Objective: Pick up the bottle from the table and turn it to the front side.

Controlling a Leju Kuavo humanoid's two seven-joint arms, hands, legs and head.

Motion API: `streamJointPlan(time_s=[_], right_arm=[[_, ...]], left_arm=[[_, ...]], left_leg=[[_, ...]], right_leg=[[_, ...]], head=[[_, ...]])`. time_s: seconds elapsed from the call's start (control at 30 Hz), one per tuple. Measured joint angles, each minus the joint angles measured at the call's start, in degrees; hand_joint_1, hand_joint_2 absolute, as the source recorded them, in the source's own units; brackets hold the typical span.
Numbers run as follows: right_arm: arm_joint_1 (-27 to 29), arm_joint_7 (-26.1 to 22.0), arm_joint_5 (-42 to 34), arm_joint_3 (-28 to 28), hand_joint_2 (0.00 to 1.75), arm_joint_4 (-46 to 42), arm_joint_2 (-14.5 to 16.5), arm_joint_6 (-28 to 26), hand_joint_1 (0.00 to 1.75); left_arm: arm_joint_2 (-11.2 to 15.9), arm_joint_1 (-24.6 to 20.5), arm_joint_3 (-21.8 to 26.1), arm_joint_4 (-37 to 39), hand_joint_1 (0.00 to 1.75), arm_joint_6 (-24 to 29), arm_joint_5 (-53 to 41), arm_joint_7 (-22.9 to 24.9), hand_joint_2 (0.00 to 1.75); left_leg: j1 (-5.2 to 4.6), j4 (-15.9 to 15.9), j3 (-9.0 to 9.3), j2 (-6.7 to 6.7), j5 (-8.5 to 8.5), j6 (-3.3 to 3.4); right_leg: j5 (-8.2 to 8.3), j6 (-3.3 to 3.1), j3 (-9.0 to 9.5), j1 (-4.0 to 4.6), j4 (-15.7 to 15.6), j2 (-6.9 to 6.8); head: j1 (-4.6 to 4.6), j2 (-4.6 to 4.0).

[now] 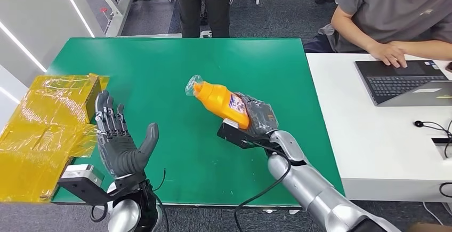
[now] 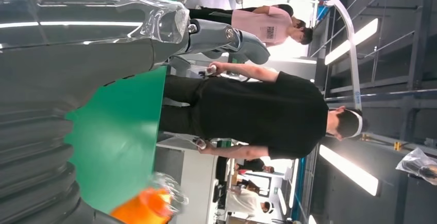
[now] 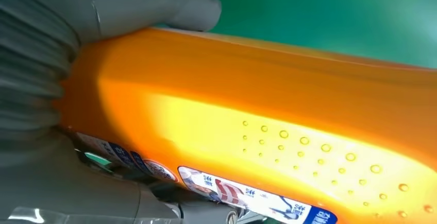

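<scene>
Orange plastic bottle [image 1: 223,103] sits gripped in the right hand [image 1: 257,119], lifted above the green tabletop [image 1: 160,66] near its centre, lying tilted with its clear-wrapped neck aimed toward ten o'clock. The right hand's fingers [image 3: 154,7] are clamped around the bottle's lower body, a printed label showing along one side. At about eight o'clock on the tabletop, the left hand [image 1: 118,141] stands palm up, fingers [image 1: 106,112] apart and holding nothing. Just beside it at nine o'clock lies a yellow film-wrapped box [image 1: 45,130]. A seated person [image 1: 394,13] types on a laptop [image 1: 405,80] at two o'clock.
</scene>
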Motion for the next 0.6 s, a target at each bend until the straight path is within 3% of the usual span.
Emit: streamJointPlan(time_s=[0.2, 0.43, 0.6], right_arm=[[7.82, -5.74, -0.11, -6.14, 1.75, -8.18, 2.63, -8.26, 1.75], [12.53, -9.19, -0.23, -10.62, 1.75, -13.31, 4.51, -9.39, 1.75], [14.58, -10.81, 1.92, -12.35, 1.75, -15.25, 5.74, -7.48, 1.75]], left_arm=[[-0.08, 0.44, -0.13, -0.04, 0.00, -0.92, 0.04, 0.01, 1.75], [-0.20, 0.58, -0.14, -0.04, 0.00, -4.31, 2.48, 0.01, 1.75], [-0.53, 1.31, -0.07, 0.97, 0.00, -15.88, 6.91, 0.51, 1.75]], left_leg=[[-0.01, 0.00, -0.05, -0.05, -0.03, -0.02], [0.00, 0.00, -0.05, -0.03, -0.03, -0.01], [0.00, 0.00, -0.05, -0.02, -0.02, -0.02]], right_leg=[[-0.02, 0.01, -0.02, 0.00, -0.04, -0.04], [-0.02, 0.01, -0.02, 0.00, -0.03, -0.03], [-0.02, 0.01, -0.03, 0.00, -0.03, -0.03]], head=[[0.00, 0.00], [-0.01, 0.00], [0.00, 0.00]])
